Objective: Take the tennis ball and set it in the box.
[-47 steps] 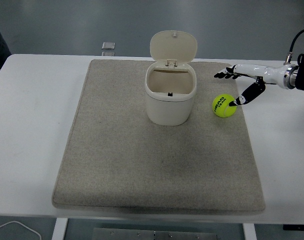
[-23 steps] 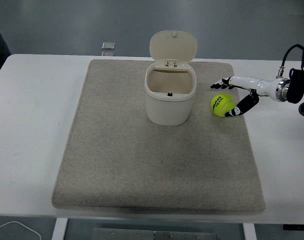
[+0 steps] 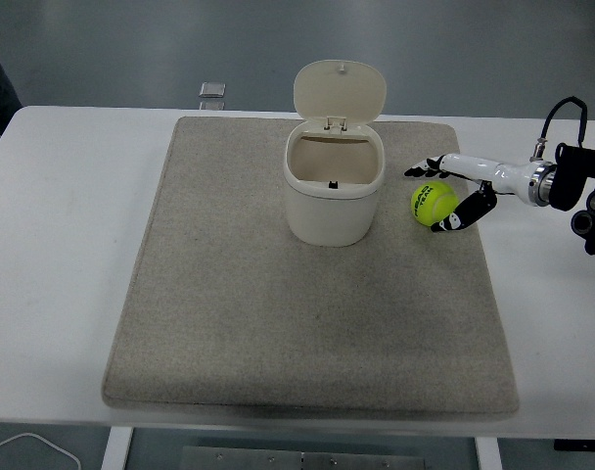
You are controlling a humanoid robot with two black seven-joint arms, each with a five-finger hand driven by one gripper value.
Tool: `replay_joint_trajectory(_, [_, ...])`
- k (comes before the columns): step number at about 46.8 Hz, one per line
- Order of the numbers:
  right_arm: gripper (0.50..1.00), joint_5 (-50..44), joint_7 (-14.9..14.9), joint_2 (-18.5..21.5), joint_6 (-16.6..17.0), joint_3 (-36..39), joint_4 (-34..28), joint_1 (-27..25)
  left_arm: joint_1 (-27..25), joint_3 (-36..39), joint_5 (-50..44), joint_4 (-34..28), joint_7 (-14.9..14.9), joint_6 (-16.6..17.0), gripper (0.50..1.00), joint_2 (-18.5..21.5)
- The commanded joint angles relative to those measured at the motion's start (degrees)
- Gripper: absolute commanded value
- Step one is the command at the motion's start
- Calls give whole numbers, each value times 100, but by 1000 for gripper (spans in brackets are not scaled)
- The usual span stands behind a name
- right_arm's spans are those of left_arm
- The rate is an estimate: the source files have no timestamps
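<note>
One robot hand (image 3: 437,196) is showing here, the right one, reaching in from the right edge over the white counter (image 3: 63,215). It's sitting around the tennis ball (image 3: 434,202), fingers (image 3: 422,169) stretching along the far side of the ball and the thumb hooking along its near right side. It's cupping the ball loosely; can't tell whether it's actually gripping, and the ball is looking like it's resting on the mat (image 3: 307,313).

Just to the left of the robot hand, the cream box (image 3: 334,191) is standing upright with its lid (image 3: 339,90) flipped up and open, and the inside is looking empty apart from a small dark bit at the front rim. There's a small gap between box and ball, nothing lying in between.

Further off, past the box at the far edge of the counter, a small grey square thing (image 3: 211,90) is sitting. At the bottom left corner a white cable (image 3: 28,443) is looping below the counter edge.
</note>
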Motion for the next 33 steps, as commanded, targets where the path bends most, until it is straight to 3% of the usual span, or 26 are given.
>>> replay_joint_trajectory(1, [856,-1,0,60,-20,-1,2,-25,0,0,0,0,6,0,992,0])
replay_joint_trajectory(6, [770,-1,0,60,-11,-1,2,-33,0,0,0,0,-2,0,992,0])
replay_joint_trajectory(23, [548,-1,-35,34,68,-18,2,11,0,0,0,0,-3,0,992,0])
replay_joint_trajectory(33, [511,-1,-35,16,68,-18,2,28,0,0,0,0,-2,0,990,0])
